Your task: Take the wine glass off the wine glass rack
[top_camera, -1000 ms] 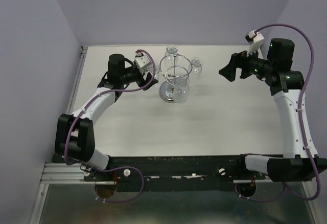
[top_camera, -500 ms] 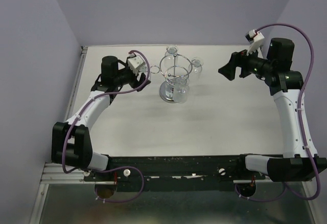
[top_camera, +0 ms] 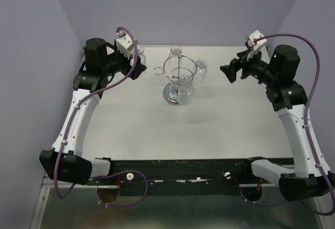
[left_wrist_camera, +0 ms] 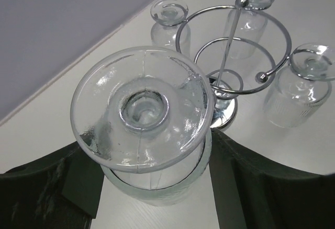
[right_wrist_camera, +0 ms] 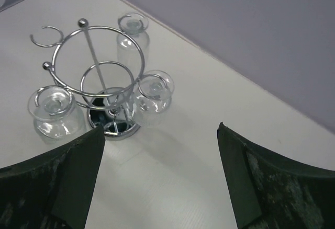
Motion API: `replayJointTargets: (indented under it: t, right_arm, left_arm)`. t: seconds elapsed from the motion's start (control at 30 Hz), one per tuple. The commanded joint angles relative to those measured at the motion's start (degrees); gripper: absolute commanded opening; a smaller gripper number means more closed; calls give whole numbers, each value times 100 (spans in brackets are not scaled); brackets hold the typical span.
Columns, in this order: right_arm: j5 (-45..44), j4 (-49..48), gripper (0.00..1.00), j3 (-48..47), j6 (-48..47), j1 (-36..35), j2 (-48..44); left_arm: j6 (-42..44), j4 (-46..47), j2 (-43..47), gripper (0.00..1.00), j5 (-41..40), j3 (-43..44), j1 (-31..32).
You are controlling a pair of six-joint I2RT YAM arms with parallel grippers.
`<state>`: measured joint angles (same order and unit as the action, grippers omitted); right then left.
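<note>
Left wrist view puts the wine glass (left_wrist_camera: 142, 109) right in front of you, upside down, its broad round foot facing the lens and its ribbed bowl sitting between the dark fingers (left_wrist_camera: 78, 182) of the left gripper (left_wrist_camera: 152, 161). That pincer is closed on the bowl at a fairly wide span. The glass hangs well apart from the wine glass rack (left_wrist_camera: 226, 115), near the table's (top_camera: 209, 124) far left corner, so I judge the lift-off done. One small loop (top_camera: 158, 71) on the rack's left stands empty, and three other glasses (left_wrist_camera: 309, 90) hang foot-up from the remaining loops.

Your right gripper (right_wrist_camera: 159, 150) stands spread wide with nothing between its fingers, well to the right of the rack.

Treat the glass as rigid, smooth and brittle. It looks thick-walled, so expect some weight and little friction. The bowl's widest band is probably your safest hold, since the short stem offers little to hold. Squeeze only enough to stop a slip.
</note>
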<state>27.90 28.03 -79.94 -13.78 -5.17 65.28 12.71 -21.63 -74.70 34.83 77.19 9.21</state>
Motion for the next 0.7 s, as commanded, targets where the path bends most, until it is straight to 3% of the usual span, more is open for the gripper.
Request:
replayJointTargets:
  t: [0.0, 0.1, 0.2, 0.33, 0.53, 0.67]
  right_arm:
    - [-460, -851, 95, 417, -783, -983, -278]
    - [-838, -870, 95, 550, -1467, -2019, -331]
    - [-1434, -896, 96, 533, -2014, -2943, -270]
    - [-1761, -738, 91, 129, -2076, -3639, 54]
    - [-2394, -1316, 86, 119, -2515, -4579, 582]
    - [-2990, -2213, 85, 417, -2954, -5177, 863]
  left_arm:
    - [-636, -1106, 289, 0, -248, 621, -25]
    - [-1540, -1160, 368, 0, 4, 622, -278]
    - [-2472, -1256, 377, 0, 838, 543, -814]
    - [-3588, -968, 289, 0, 2201, 8, -1527]
    - [-6506, 806, 69, 0, 4082, -1388, -1914]
    - [-7570, 1843, 209, 0, 4304, -2259, -2037]
